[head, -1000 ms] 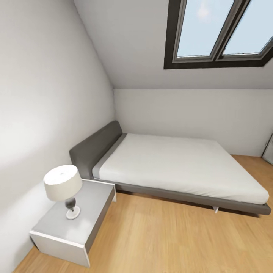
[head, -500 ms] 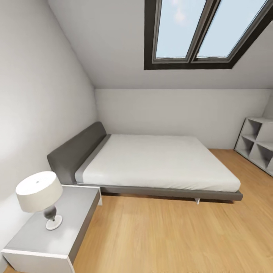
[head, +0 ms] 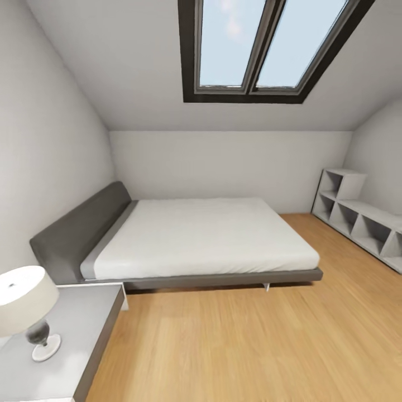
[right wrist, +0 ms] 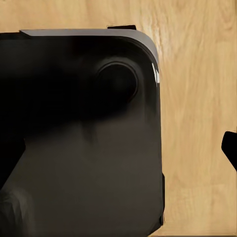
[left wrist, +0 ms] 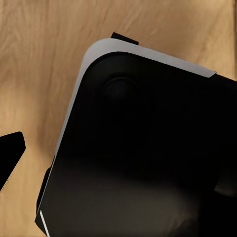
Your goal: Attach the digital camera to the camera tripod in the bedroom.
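A: Since the head view looks into the bedroom (head: 223, 162), here's the layout: a low bed (head: 195, 237) with a grey headboard (head: 78, 231) against the left wall, white mattress, wood floor (head: 251, 346) all around it. A dark-framed skylight (head: 262, 47) sits in the sloped ceiling above.

B: What's at the edges?

A: Bottom left there's a grey nightstand (head: 84, 335), and on that surface stands a lamp (head: 25, 310) with a cream shade and a dark base. On the right, a white cubby shelf (head: 363, 223) runs along the wall, stepped higher at its far end.

B: Camera or tripod anywhere?

A: Can't place either from these views; nothing I see matches them.

B: And the jaws?

A: Can't tell for either arm. The left wrist view looks down on a big black body with a pale rounded edge (left wrist: 143, 148) over the wood floor, with a dark tip (left wrist: 10, 155) poking in at one side. The right wrist view has much the same: a black rounded-corner body (right wrist: 84, 138), a round bump on it, and a dark sliver (right wrist: 230, 148) at the edge.
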